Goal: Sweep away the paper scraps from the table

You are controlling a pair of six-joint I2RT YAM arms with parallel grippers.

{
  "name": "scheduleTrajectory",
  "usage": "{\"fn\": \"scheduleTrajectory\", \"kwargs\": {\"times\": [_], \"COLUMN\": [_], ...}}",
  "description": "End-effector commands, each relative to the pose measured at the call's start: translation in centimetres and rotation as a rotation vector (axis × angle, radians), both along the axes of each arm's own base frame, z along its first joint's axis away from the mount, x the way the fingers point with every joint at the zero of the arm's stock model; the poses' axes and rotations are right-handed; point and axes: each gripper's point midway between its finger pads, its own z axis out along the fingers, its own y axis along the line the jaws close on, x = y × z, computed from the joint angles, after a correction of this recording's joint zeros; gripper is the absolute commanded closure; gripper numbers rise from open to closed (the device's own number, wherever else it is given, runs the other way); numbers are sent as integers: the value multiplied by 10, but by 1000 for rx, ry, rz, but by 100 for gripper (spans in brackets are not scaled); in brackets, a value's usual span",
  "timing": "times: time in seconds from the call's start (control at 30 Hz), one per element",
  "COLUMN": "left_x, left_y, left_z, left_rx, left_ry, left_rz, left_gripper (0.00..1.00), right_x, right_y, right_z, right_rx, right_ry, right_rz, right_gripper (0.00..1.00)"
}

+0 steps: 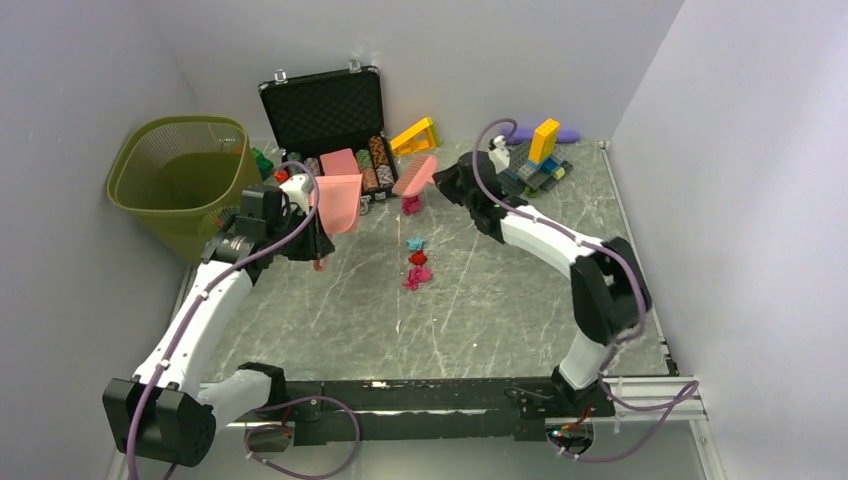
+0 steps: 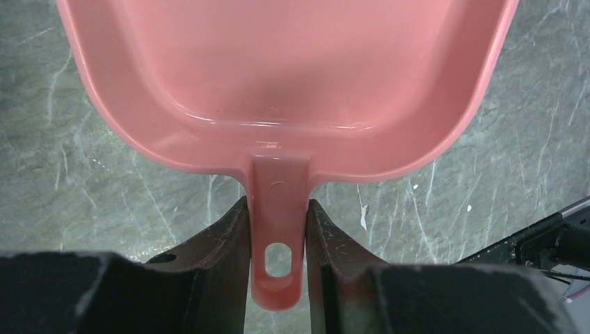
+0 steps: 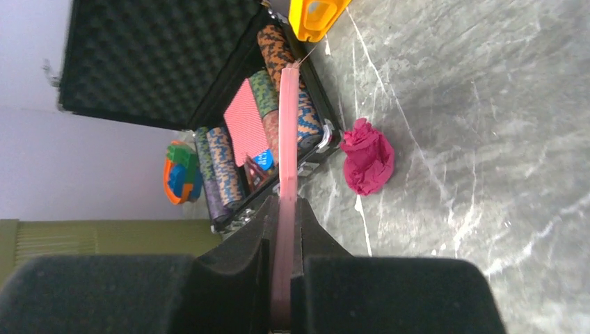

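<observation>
- Marble table (image 1: 480,300) holds the paper scraps (image 1: 416,262) mid-surface, one magenta wad (image 3: 367,156) near the open case (image 1: 325,110).
- Left gripper (image 2: 277,209) clamps the dustpan (image 2: 278,83) handle, likely as catcher; right gripper (image 3: 284,209) pinches the brush (image 1: 415,175) near that wad, likely to sweep.
- Dustpan lip is in view; bristles show broadside from above.

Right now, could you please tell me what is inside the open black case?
The black case holds rows of striped poker chips and a red patterned block; the pink brush hides some.
</observation>
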Motion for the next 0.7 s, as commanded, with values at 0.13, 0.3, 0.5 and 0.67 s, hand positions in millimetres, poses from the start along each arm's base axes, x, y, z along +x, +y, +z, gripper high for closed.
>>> {"fn": "scheduleTrajectory", "kwargs": {"times": [0.13,0.3,0.5,0.67], "left_x": [4,4,4,2], "left_y": [-9,-11,-13,-15], "left_z": [6,4,-3,-11], "left_rx": [-8,-12,-10,26], "left_ry": [-28,-20,10,38], "left_rz": [-60,-67,-74,-84], "left_gripper": [100,100,100,100], "right_x": [25,-32,-118,-140], "right_y": [14,-10,-8,-19], "right_z": [-73,-95,-87,-45], "right_rx": [100,79,187,208], "right_ry": [271,445,498,348], "right_rz": [-43,-220,-201,-123], "right_gripper": [100,100,100,100]}}
